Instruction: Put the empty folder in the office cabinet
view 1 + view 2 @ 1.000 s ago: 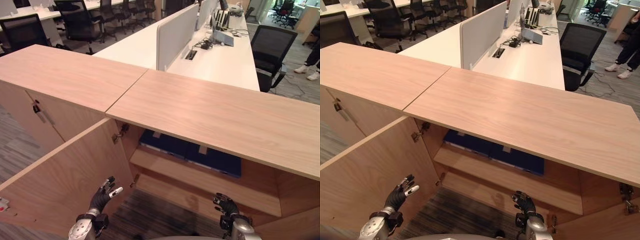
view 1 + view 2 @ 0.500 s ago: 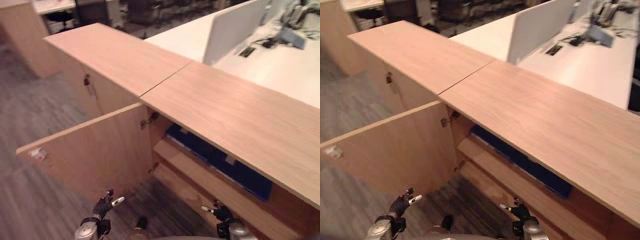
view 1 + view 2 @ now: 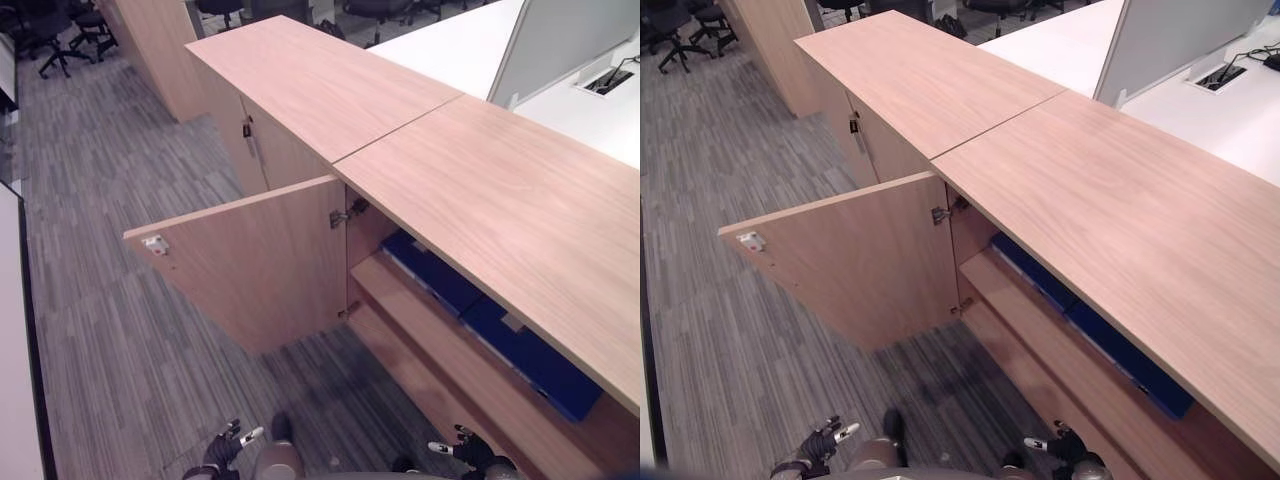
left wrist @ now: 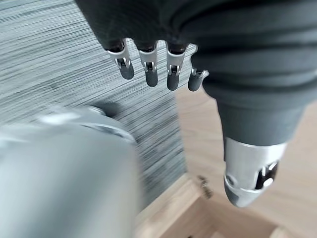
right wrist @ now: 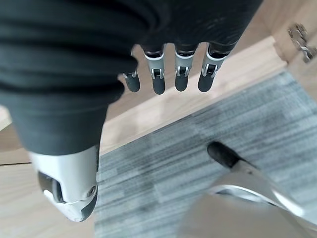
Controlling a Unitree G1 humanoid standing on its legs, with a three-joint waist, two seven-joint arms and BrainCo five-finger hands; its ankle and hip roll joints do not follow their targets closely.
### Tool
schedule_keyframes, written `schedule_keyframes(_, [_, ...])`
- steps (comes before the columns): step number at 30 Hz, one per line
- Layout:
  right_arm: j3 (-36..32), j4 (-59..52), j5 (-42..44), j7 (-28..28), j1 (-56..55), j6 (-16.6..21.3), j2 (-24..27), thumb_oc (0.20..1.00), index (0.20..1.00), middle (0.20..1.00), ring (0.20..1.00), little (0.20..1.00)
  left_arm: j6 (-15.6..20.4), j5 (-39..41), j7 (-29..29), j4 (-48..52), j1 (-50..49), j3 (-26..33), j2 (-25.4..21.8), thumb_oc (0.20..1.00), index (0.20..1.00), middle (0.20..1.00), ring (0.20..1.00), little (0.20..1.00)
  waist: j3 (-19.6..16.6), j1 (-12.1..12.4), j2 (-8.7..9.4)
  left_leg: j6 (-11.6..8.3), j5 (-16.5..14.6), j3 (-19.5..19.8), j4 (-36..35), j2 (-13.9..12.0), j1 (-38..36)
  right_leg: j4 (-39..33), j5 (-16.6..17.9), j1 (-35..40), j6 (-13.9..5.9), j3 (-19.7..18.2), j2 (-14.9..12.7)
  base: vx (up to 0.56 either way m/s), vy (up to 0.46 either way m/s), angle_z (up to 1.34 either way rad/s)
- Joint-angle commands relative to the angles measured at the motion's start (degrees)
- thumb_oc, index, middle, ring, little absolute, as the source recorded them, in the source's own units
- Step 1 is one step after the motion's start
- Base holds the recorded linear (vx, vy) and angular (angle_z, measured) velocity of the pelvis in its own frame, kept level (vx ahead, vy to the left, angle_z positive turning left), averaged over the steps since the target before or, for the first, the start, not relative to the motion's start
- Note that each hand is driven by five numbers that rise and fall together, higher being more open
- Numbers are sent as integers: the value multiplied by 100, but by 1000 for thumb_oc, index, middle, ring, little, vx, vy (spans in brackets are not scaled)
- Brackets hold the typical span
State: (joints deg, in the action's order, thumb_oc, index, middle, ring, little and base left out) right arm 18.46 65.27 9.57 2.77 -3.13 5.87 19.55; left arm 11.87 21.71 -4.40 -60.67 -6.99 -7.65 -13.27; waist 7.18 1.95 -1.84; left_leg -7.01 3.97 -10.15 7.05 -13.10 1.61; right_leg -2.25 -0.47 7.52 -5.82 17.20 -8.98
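Both hands, left hand (image 3: 222, 452) and right hand (image 3: 470, 450), are hanging relaxed and holding nothing, since blue folders (image 3: 480, 322) are already lying inside the cabinet (image 3: 500, 200) beyond its swung-out door (image 3: 250, 260).

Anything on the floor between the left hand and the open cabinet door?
No, just bare grey carpet between the left hand and the open cabinet door, as the left eye view shows.

Open-plan office. Low wood-laminate storage cabinets (image 3: 330, 85) in a row, one door (image 3: 255, 260) swung open on blue folders (image 3: 500, 330); white bench (image 3: 1230, 110) with grey divider screen (image 3: 1185, 35) and cable port (image 3: 609, 81); black swivel chairs (image 3: 55, 35); grey striped carpet (image 3: 110, 300).
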Motion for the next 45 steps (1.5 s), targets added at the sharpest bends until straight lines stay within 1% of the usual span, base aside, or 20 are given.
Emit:
schedule_keyframes(1, [-188,-166,49,20,403,116,-211,1000,1000,1000,1000,1000,160,-120,49,26,442,138,-328,1000,1000,1000,1000,1000,79,38,368,-246,-279,394,114,-53,90,51,-277,-132,-196,-107,-113,-32,58,36])
schedule_keyframes(4, [-268,-151,111,32,357,86,-212,1000,1000,1000,1000,1000,132,-122,12,149,424,66,-314,1000,1000,1000,1000,1000,23,-31,333,-172,-278,257,-120,12,-104,111,-233,-164,-216,19,-109,41,68,49])
schedule_keyframes(6, [-351,-114,147,46,390,63,-251,1000,1000,1000,1000,1000,103,-197,-8,364,364,-22,-319,1000,1000,1000,1000,1000,-93,-37,317,-103,-346,281,-385,162,-251,194,-203,-165,-246,-6,-112,113,121,23])
schedule_keyframes(12, [-406,-169,201,58,487,19,-359,1000,1000,1000,1000,1000,64,-424,-39,636,473,-232,-471,1000,1000,1000,1000,1000,-134,-17,426,49,-478,415,-437,375,-240,449,-200,-210,-341,-66,-297,41,115,13])
schedule_keyframes(18, [-498,-250,242,62,512,-1,-410,1000,1000,1000,1000,1000,61,-506,-108,897,466,-320,-557,1000,1000,1000,1000,1000,-152,-73,433,230,-669,393,-468,604,-318,628,-45,-381,-521,-256,-504,8,156,-1])
schedule_keyframes(21, [-619,-335,354,61,570,5,-464,1000,1000,1000,1000,1000,75,-651,-159,843,528,-414,-592,1000,1000,1000,1000,1000,-121,-195,417,359,-754,100,-652,804,-444,659,254,-671,-735,-472,-714,-42,219,-31])
schedule_keyframes(22, [-619,-335,354,61,570,5,-464,1000,1000,1000,1000,1000,75,-651,-159,843,528,-415,-592,1000,1000,1000,1000,1000,-121,-191,418,360,-754,96,-653,804,-445,661,254,-673,-735,-476,-715,-77,158,-64])
schedule_keyframes(24, [-713,-388,439,83,623,24,-491,1000,1000,1000,1000,1000,96,-732,-154,673,593,-429,-556,1000,1000,1000,1000,1000,-73,-273,402,382,-815,-211,-769,942,-506,561,796,-936,-918,-495,-998,-120,122,-63])
schedule_keyframes(25, [-732,-355,482,85,668,30,-508,1000,1000,1000,1000,1000,92,-747,-140,602,637,-434,-547,1000,1000,1000,1000,1000,-25,-318,359,366,-792,-301,-773,915,-488,586,990,-1075,-918,-518,-1073,-177,80,-79])
schedule_keyframes(26, [-745,-316,545,80,693,31,-531,1000,1000,1000,1000,1000,72,-742,-151,563,705,-476,-563,1000,1000,1000,1000,1000,39,-387,296,395,-741,-360,-732,895,-430,697,951,-1164,-918,-537,-1078,-233,133,-98])
schedule_keyframes(28, [-720,-296,557,69,717,36,-539,1000,1000,1000,1000,1000,61,-768,-171,513,773,-528,-593,1000,1000,1000,1000,1000,106,-380,220,505,-716,-548,-634,921,-291,1128,622,-1225,-857,-447,-1031,-285,226,-76])
schedule_keyframes(30, [-693,-250,528,51,712,44,-540,1000,1000,1000,1000,1000,27,-868,-198,466,737,-549,-606,1000,1000,1000,1000,1000,69,-298,98,642,-631,-950,-558,885,-148,1753,97,-1067,-634,168,-941,-281,256,-78])
schedule_keyframes(31, [-667,-234,508,51,701,55,-543,1000,1000,1000,1000,1000,18,-873,-205,451,687,-526,-596,1000,1000,1000,1000,1000,39,-256,92,684,-596,-1131,-576,885,-135,1942,-92,-975,-594,347,-870,-229,203,-157])
schedule_keyframes(33, [-665,-86,495,39,719,65,-558,1000,1000,1000,1000,1000,-15,-849,-211,352,589,-420,-551,1000,1000,1000,1000,1000,-113,-146,103,770,-545,-1664,-609,896,-56,2323,-451,-532,-641,662,-621,-200,139,-174])
schedule_keyframes(34, [-658,-60,485,45,732,63,-551,1000,1000,1000,1000,1000,-17,-828,-205,335,564,-394,-546,1000,1000,1000,1000,1000,-152,-113,135,799,-512,-1852,-597,902,-22,2330,-424,-374,-661,754,-575,-206,62,-150])
schedule_keyframes(36, [-639,23,460,63,787,49,-540,1000,1000,1000,1000,1000,-19,-804,-193,325,525,-366,-525,1000,1000,1000,1000,1000,-219,-25,177,829,-456,-2223,-588,885,43,2170,-353,-117,-693,888,-500,-189,-18,-134])
schedule_keyframes(37, [-640,27,460,63,789,50,-541,1000,1000,1000,1000,1000,-21,-803,-193,329,523,-367,-527,1000,1000,1000,1000,1000,-217,-3,176,825,-459,-2245,-586,878,33,2151,-341,-112,-692,868,-492,-174,-88,-109])
schedule_keyframes(38, [-628,73,444,72,853,38,-517,1000,1000,1000,1000,1000,-8,-779,-207,371,466,-360,-479,1000,1000,1000,1000,1000,-268,63,200,794,-382,-2421,-500,824,108,1762,-527,52,-605,887,-452,-131,-141,-85])
schedule_keyframes(41, [-631,76,468,67,876,40,-470,1000,1000,1000,1000,1000,4,-821,-181,392,439,-391,-429,1000,1000,1000,1000,1000,-289,49,157,683,-244,-2485,-422,695,166,1278,-808,196,-455,664,-256,-106,-152,-45])
schedule_keyframes(45, [-603,-32,471,49,891,48,-290,1000,1000,1000,1000,1000,-9,-850,-176,234,427,-341,-295,1000,1000,1000,1000,1000,-246,-42,1,376,53,-2536,-238,403,236,421,-893,506,-275,420,-15,-164,-181,-45])
